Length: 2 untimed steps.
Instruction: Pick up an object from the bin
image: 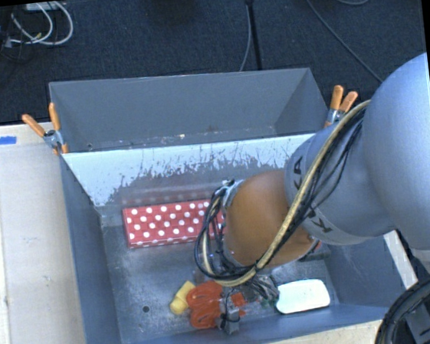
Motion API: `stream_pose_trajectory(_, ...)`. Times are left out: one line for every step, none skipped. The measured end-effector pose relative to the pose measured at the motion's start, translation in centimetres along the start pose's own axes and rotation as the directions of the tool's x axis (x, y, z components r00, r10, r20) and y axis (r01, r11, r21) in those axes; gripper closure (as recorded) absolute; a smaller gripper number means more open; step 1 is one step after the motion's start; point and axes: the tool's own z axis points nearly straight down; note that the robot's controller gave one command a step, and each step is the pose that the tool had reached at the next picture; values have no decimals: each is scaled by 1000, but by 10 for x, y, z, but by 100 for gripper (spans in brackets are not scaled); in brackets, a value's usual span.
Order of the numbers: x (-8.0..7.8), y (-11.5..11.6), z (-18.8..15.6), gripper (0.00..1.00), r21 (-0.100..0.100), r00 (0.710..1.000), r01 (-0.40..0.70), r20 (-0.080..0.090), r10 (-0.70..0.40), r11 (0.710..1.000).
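Orange crumpled lump (202,306) lies near the front wall of the scuffed grey metal bin (98,296), beside a yellow block (181,297). The hand (232,318) is just beside the lump; whether it is apart or together cannot be told.

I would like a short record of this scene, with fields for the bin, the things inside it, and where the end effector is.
container: grey metal bin
middle left: red box with white dots
front middle: yellow piece beside orange-red thing
front right: white flat rounded thing
end effector: low at the orange-red thing's right side, near the front wall
grasp: cannot tell
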Motion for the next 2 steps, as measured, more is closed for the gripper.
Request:
stream_pose_trajectory(3, 1, 0, 100, -1, 1000, 1, -15, -1, 1000)
stream_pose_trajectory(3, 1, 0, 100, -1, 1000, 0, -15, 0, 1000)
